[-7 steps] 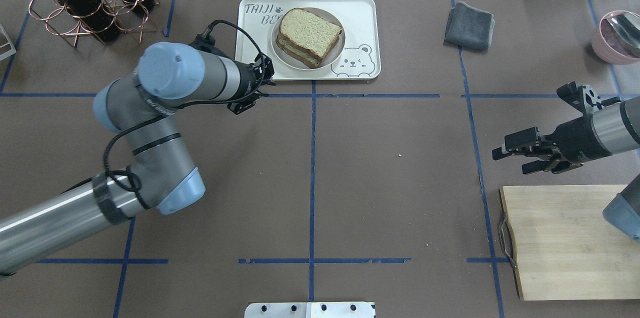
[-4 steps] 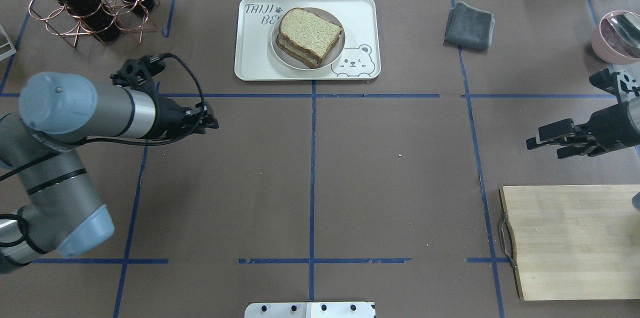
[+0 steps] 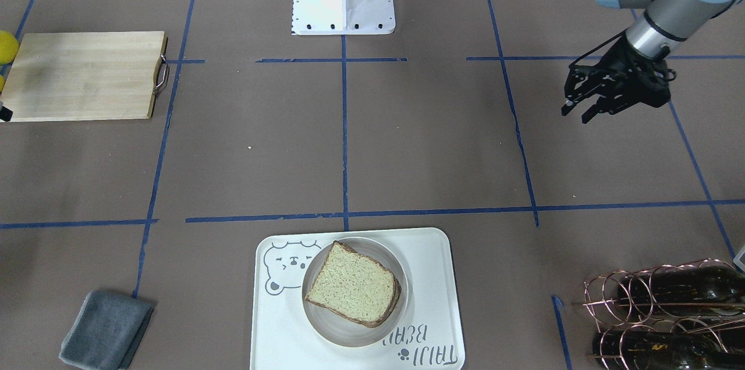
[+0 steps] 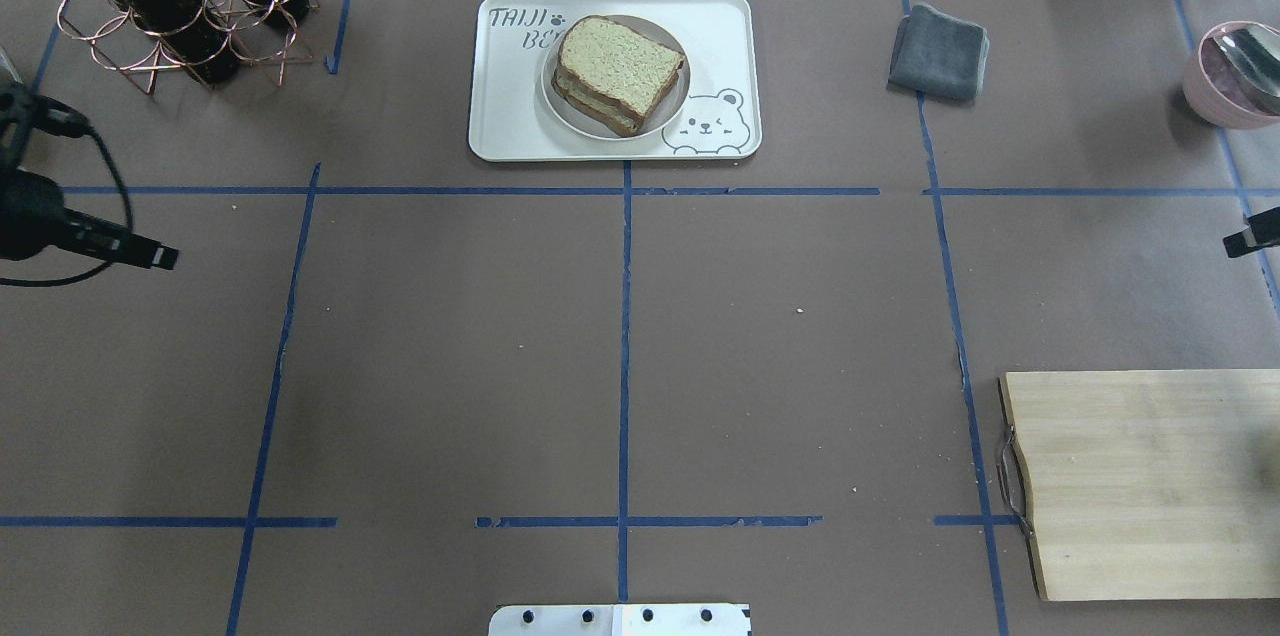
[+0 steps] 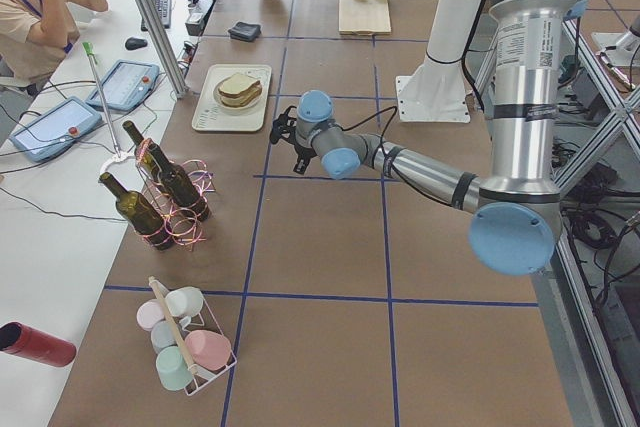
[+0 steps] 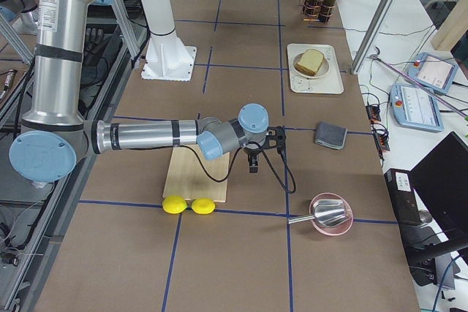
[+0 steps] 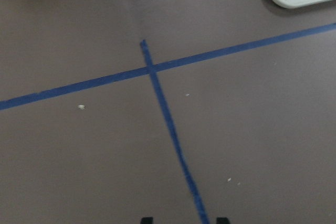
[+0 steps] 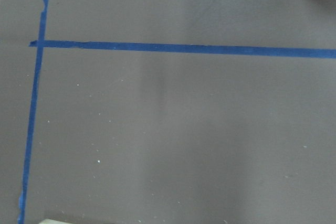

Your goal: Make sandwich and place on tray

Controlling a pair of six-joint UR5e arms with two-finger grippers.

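The sandwich (image 4: 620, 71), tan brown-crusted bread, lies on a small round plate (image 4: 560, 106) on the cream bear tray (image 4: 500, 131) at the far middle of the table. It also shows in the front view (image 3: 354, 291) on the tray (image 3: 268, 329). My left gripper (image 3: 576, 109) is open and empty, far left of the tray, at the overhead view's left edge (image 4: 150, 256). Its fingertips (image 7: 147, 219) stand apart over bare table. My right gripper (image 4: 1250, 241) shows only one finger at the right edge. It is open.
A copper rack with wine bottles (image 4: 170, 6) stands at the far left. A grey cloth (image 4: 940, 51) and a pink bowl with a spoon (image 4: 1235, 71) are at the far right. A wooden cutting board (image 4: 1140, 481) lies near right, two lemons (image 6: 189, 204) beside it.
Both arms have drawn back outward, the left one from beside the tray to the left edge, the right one to the right edge. The sandwich and tray have not moved.
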